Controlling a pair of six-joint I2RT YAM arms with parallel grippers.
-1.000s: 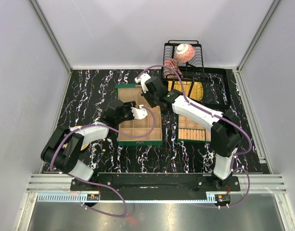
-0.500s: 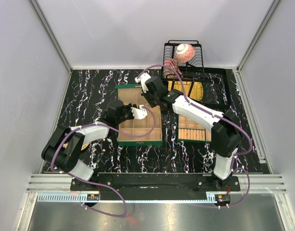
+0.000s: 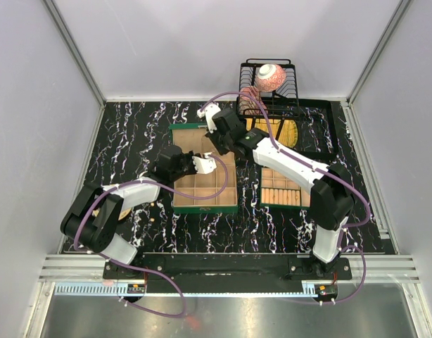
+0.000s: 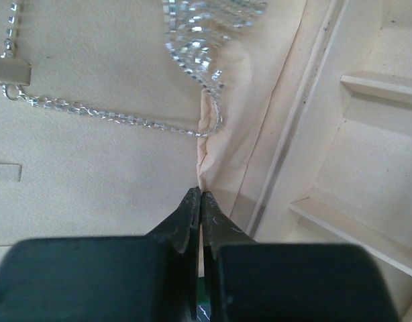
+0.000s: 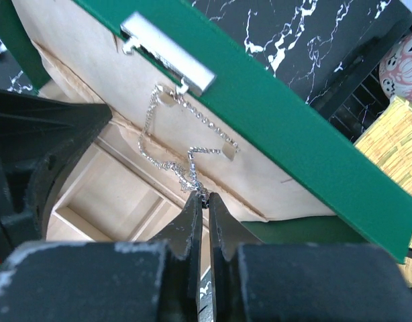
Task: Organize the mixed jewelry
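Observation:
A silvery chain (image 5: 167, 157) of the mixed jewelry hangs from tabs on the beige lining of the open lid (image 5: 313, 141) of the green box (image 3: 175, 204). My right gripper (image 5: 204, 194) is shut on the chain's bunched lower end, above the box's compartments (image 5: 105, 194). In the left wrist view the same chain (image 4: 112, 117) runs across the lining to a raised fold (image 4: 209, 144). That fold ends between the tips of my left gripper (image 4: 200, 194), which is shut on it. From above, the left gripper (image 3: 190, 156) and right gripper (image 3: 216, 148) meet at the lid.
A second green box (image 3: 281, 190) lies right of the first. Behind it sit a gold-coloured plate (image 3: 286, 130) and a black wire rack (image 3: 293, 88) holding a patterned bowl (image 3: 269, 76). The left gripper's black body (image 5: 45, 154) fills the right wrist view's left side.
My left gripper has closed from open to fully shut at the lining's edge. The right arm has shifted slightly towards the back, still holding the chain.

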